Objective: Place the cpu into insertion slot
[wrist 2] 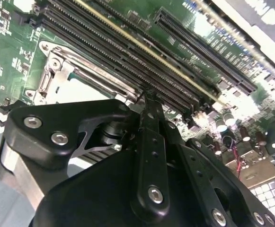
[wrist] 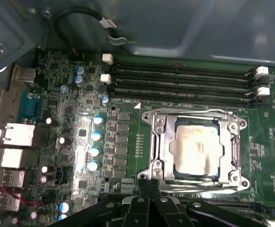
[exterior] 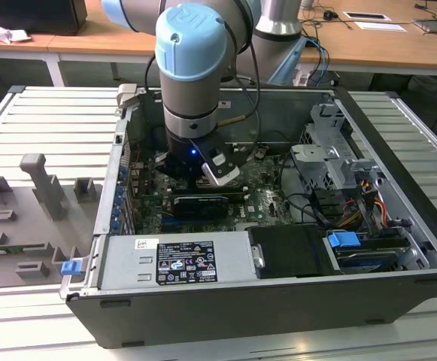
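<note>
In the first wrist view, the thin square silver-beige cpu [wrist: 197, 146] lies flat inside the square insertion slot with its shiny metal frame [wrist: 159, 142] on the green motherboard [wrist: 80, 85]. Four long black memory slots [wrist: 180, 84] run beside it. The black hand [wrist: 149, 185] sits just beside the frame's edge.

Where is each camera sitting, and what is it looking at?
Exterior view: off the arm, above the open computer case, looking down at the arm reaching inside.
First wrist view: on the arm, looking at the green board, with the cpu lying in the insertion slot and the gripper beside it.
Second wrist view: on the arm, close behind the gripper, facing the board.
Both wrist views share the slot's metal frame and the long black memory slots.
</note>
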Robot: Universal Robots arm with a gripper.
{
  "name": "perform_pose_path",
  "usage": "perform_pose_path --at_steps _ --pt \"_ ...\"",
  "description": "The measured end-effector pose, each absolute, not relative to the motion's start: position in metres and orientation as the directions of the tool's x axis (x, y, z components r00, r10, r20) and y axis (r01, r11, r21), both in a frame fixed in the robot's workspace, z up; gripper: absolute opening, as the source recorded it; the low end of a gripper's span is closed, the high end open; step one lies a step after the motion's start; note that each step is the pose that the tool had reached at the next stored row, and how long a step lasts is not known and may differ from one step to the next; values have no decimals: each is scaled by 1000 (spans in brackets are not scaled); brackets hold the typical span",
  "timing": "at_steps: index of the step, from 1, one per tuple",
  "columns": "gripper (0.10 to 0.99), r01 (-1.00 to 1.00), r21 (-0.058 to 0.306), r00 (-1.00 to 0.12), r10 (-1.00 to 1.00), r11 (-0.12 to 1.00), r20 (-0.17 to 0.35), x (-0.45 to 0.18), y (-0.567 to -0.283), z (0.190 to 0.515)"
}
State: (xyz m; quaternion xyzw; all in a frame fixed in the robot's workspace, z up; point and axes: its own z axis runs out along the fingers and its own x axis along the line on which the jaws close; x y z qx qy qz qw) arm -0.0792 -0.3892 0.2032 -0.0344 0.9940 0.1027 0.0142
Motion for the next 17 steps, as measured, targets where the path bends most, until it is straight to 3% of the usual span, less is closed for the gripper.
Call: perform_pose_path --at_steps 8,17 --pt "106 -71 250 -997 -64 966 -38 -83 -389 197" --pt "106 -71 252 -997 -64 965 -39 -84 -389 210"
